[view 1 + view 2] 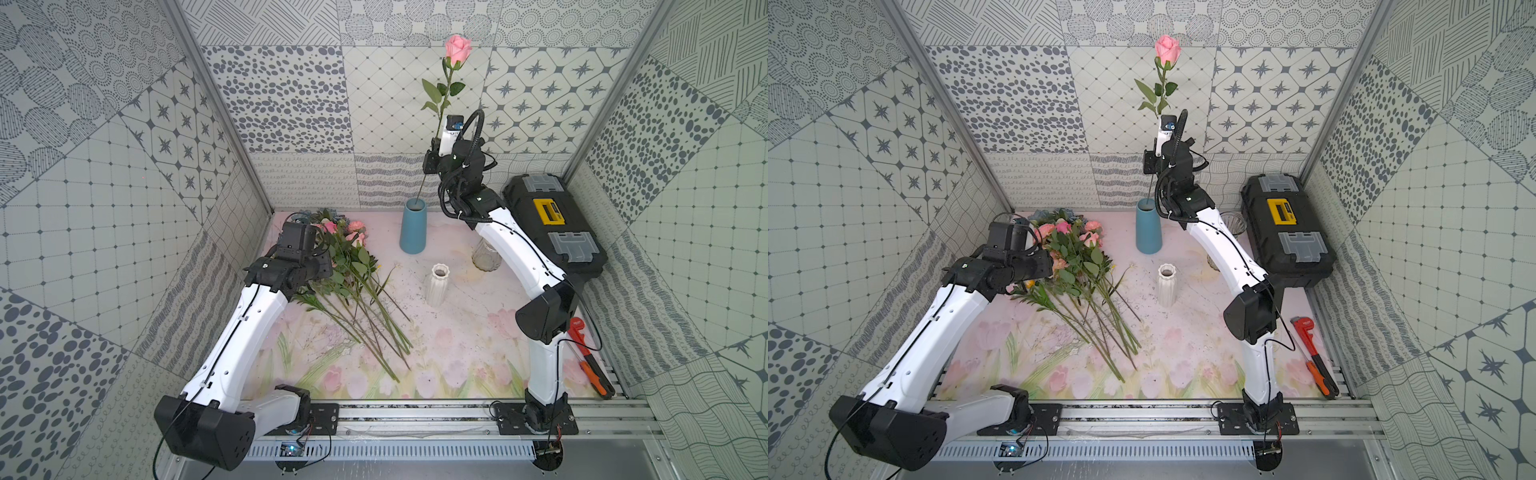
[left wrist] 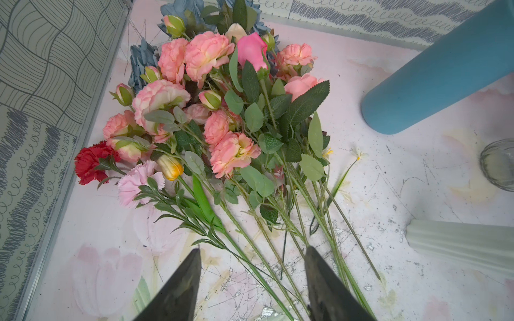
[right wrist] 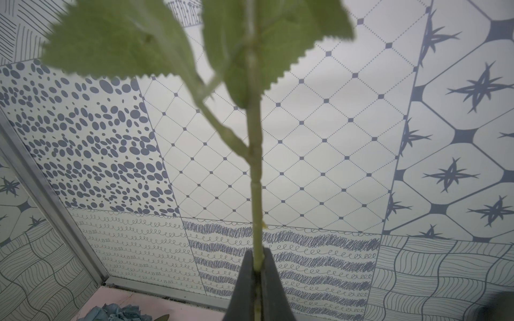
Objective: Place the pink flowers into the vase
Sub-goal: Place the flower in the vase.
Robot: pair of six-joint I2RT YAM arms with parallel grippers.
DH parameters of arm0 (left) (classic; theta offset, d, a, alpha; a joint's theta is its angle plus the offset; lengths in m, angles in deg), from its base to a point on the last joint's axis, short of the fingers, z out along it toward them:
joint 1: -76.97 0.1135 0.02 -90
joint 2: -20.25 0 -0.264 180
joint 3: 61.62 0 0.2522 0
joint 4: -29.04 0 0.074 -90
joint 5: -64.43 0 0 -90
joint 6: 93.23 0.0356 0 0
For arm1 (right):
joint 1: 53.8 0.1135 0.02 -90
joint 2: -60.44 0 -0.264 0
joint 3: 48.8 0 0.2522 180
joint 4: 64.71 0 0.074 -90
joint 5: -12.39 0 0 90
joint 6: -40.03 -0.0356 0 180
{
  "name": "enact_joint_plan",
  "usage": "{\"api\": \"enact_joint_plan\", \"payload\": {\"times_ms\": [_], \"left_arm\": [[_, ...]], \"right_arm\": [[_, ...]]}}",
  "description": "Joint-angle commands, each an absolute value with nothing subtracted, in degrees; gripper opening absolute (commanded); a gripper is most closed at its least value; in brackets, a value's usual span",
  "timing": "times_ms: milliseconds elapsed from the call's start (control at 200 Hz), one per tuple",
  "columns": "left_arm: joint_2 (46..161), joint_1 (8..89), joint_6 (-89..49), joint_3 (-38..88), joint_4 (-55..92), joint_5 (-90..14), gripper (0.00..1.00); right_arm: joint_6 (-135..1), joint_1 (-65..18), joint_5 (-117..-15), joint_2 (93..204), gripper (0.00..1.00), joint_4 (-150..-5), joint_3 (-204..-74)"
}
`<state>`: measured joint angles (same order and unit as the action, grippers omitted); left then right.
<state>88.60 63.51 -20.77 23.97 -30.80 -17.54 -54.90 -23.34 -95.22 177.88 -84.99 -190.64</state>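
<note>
Pink artificial rose on a long green stem is standing with its tip in the tall blue vase, pinched upright by the right gripper for aim, while the spread, empty left gripper is hovering over the heaped pink ruffled flowers, probably to pick next.

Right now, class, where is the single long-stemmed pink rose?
In both top views the pink rose stands upright at the back of the table, gripped mid-stem by the right hand, its lower end at the mouth of the blue vase.

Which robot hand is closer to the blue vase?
The right gripper, shut on the pink rose right above the blue vase. The left gripper hovers open over the flower pile beside it.
</note>
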Motion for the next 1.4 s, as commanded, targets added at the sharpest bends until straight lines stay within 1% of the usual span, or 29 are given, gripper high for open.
{"api": "enact_joint_plan", "payload": {"times_ms": [0,405,720,1001,1096,1166,1326,1376,1396], "left_arm": [[88.28,63.96,-20.99,23.77,-30.60,-19.42,0.59],[88.69,64.15,-20.99,23.68,-30.60,-19.07,0.59],[89.23,64.22,-21.33,23.68,-30.73,-18.90,0.59],[89.24,64.23,-21.34,23.68,-30.65,-18.89,0.60],[89.12,64.26,-21.29,23.68,-30.60,-18.72,0.60],[89.14,64.35,-21.34,23.68,-30.60,-18.67,0.61],[89.15,64.40,-21.47,23.68,-30.63,-18.54,0.61],[89.19,64.56,-21.56,23.68,-30.71,-18.49,0.62],[89.20,64.55,-21.56,23.68,-30.73,-18.46,0.62]], "right_arm": [[-54.89,-23.48,-95.13,180.06,0.00,-81.63,-189.56],[-60.27,-24.17,-92.82,180.82,0.00,-75.93,-178.55],[-64.40,-25.31,-90.59,182.59,0.00,-75.92,-174.78],[-65.50,-25.68,-89.79,183.83,0.00,-76.17,-172.89],[-65.78,-25.69,-89.63,183.79,0.09,-76.27,-172.04],[-66.10,-25.73,-89.69,183.54,0.21,-76.27,-171.40],[-65.95,-25.72,-89.73,182.58,0.31,-76.79,-170.30],[-65.72,-25.68,-89.87,182.21,0.36,-77.13,-170.16],[-65.75,-25.68,-89.97,181.96,0.40,-77.37,-170.07]]}}
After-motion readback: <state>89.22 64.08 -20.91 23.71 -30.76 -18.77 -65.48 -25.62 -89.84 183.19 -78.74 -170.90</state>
